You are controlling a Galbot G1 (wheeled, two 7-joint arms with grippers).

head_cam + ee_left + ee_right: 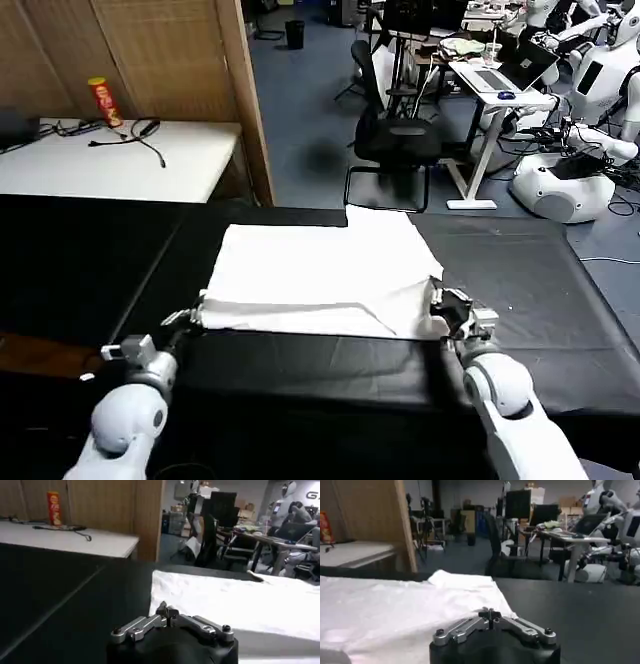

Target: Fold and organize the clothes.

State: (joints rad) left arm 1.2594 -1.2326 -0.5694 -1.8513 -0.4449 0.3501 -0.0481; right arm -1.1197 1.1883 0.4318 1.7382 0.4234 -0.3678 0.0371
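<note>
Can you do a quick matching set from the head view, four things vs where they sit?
Things:
1. T-shirt
2. left gripper
3. right gripper
4. red can

Places:
A. on the white table at the far left
B. at the shirt's near right corner
C. spread flat on the black tablecloth
D. at the shirt's near left corner

Pairs: 1-C, 2-D, 3-B, 4-A
</note>
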